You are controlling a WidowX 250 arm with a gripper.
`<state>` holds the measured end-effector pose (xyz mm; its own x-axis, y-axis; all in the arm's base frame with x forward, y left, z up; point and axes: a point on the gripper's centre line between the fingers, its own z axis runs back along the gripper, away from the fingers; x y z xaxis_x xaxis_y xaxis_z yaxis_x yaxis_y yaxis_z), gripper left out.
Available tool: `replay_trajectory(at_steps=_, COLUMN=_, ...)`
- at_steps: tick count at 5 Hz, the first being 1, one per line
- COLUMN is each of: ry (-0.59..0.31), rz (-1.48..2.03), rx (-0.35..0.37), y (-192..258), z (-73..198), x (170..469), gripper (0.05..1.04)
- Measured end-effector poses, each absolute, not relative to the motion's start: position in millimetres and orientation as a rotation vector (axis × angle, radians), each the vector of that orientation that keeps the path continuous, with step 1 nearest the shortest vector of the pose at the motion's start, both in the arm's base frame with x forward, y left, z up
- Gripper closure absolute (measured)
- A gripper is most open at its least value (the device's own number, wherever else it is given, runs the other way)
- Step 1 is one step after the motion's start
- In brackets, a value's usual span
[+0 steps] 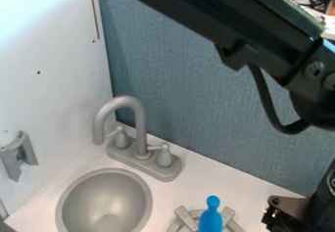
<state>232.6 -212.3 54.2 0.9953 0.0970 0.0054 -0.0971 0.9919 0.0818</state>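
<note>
Left of the faucet, a grey bracket is fixed to the white wall. Below the faucet and slightly left, the round grey sink is set into the white counter. Below and right of the faucet, the blue pin-shaped thing has its rounded knob uppermost, overlapping a grey burner grate. Farther right of the faucet, near the lower right corner, is the black claw, just beside that blue thing and apart from it. How far the claw is open, and whether it grips anything, cannot be told.
</note>
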Motion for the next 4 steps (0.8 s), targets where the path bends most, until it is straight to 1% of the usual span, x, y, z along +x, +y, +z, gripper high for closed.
replay_trajectory(at_steps=1, ry=0.022, rz=0.098, rx=0.107, y=-210, z=43, x=231, gripper=0.083)
replay_trajectory(at_steps=2, ry=-0.028, rz=0.049, rx=0.082, y=-230, z=28, x=257, gripper=0.083)
replay_trajectory(at_steps=3, ry=-0.059, rz=-0.010, rx=0.055, y=-247, z=13, x=276, gripper=0.083)
replay_trajectory(at_steps=4, ry=-0.092, rz=-0.035, rx=0.022, y=-263, z=5, x=293, gripper=0.083)
